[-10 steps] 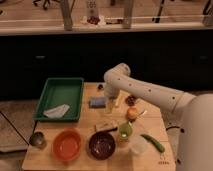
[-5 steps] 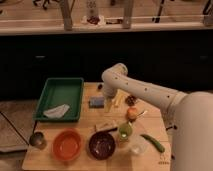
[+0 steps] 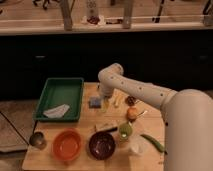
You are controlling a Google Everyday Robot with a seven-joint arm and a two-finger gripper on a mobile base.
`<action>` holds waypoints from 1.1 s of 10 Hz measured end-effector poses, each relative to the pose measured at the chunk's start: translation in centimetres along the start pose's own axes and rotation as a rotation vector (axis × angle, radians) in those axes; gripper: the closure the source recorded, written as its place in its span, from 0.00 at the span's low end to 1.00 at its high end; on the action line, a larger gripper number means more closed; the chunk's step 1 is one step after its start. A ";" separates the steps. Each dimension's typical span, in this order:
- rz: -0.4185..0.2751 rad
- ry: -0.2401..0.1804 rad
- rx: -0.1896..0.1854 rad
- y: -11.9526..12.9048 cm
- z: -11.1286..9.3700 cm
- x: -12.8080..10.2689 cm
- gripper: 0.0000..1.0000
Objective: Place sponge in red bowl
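Behind the wooden table (image 3: 87,125) ran a dark counter front with a pale ledge along its top. Lighting was dim. The table top was light wood and crowded on its right half.

The sponge (image 3: 95,102) lay flat on the table toward the far middle, just right of the green tray (image 3: 62,94) and well behind the red bowl (image 3: 67,146). It looked nearly square from this view, so its long axis could not be told. Its edges ran roughly in line with the tray's side.

Left to right:
- A metal cup (image 3: 37,139) stood at the near left corner.
- A white cloth (image 3: 55,111) lay inside the tray.
- The red bowl sat upright at the near edge.
- A dark purple bowl (image 3: 102,145) sat just beside it.
- A small blurred object (image 3: 107,127) lay between the sponge and the purple bowl.
- A green cup (image 3: 125,131), an orange (image 3: 132,114) and a long green vegetable (image 3: 152,143) followed.

Bare wood lay between the sponge and the red bowl.

The gripper (image 3: 104,96) hung from the white arm (image 3: 140,92) at the sponge's right edge. Its jaws were spread wide and held nothing that could be seen.
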 end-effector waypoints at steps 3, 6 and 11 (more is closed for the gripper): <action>-0.006 0.003 -0.018 -0.1 1.0 -0.4 0.20; -0.014 0.008 -0.035 -0.2 2.3 -1.0 0.20; -0.043 0.023 -0.067 -0.1 3.8 -1.6 0.20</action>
